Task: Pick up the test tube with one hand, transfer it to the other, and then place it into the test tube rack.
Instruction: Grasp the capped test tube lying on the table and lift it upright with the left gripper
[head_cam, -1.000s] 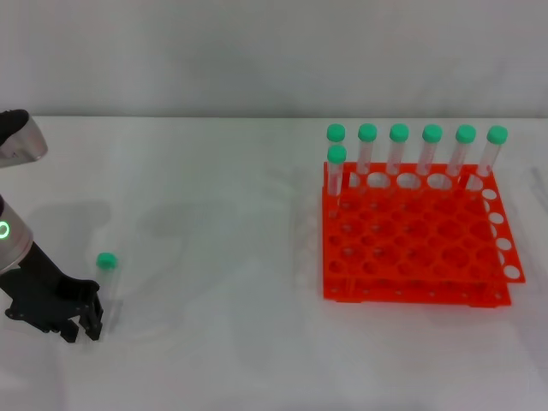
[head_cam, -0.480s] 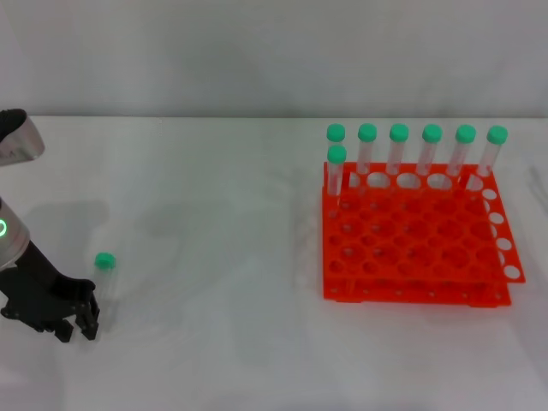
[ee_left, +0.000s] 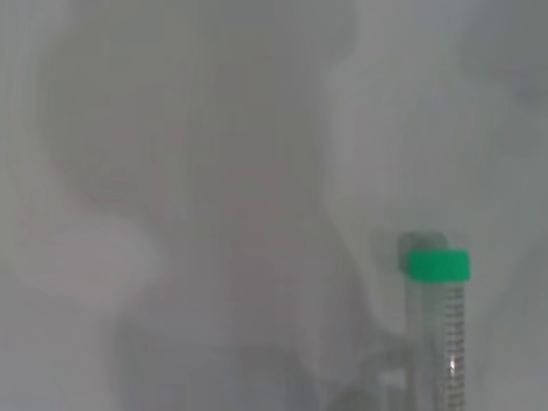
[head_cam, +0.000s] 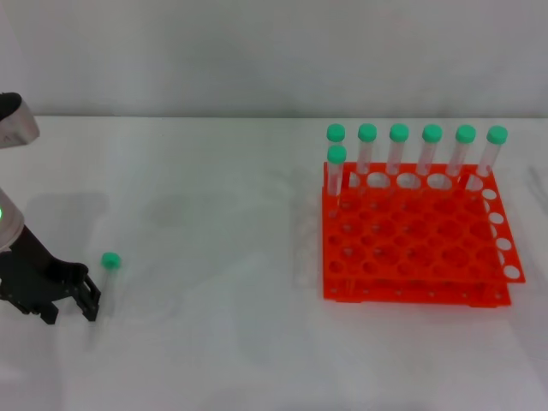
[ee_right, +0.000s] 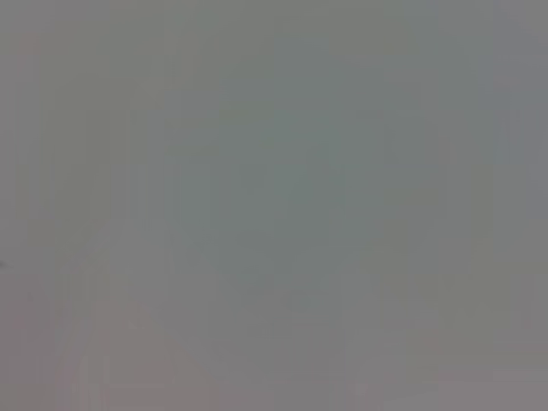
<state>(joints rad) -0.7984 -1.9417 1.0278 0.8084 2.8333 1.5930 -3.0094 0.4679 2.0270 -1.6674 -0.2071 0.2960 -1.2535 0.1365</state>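
The test tube [head_cam: 109,265] lies on the white table at the left, its green cap [head_cam: 110,259] pointing away from me and its clear body faint against the surface. My left gripper [head_cam: 70,306], black on the white arm, sits low just left of the tube's near end, fingers apart with nothing between them. In the left wrist view the test tube [ee_left: 438,325] shows off to one side. The orange-red test tube rack [head_cam: 411,257] stands at the right. The other hand, my right gripper, is out of view; its wrist view is blank grey.
Several green-capped tubes [head_cam: 399,150] stand upright in the rack's far row, and one more tube [head_cam: 336,171] stands at its far left corner. White tabletop [head_cam: 223,257] stretches between the lying tube and the rack.
My left gripper has drawn back to the left and a little farther from the front edge, and its fingers have spread. The tube's cap has shifted slightly right.
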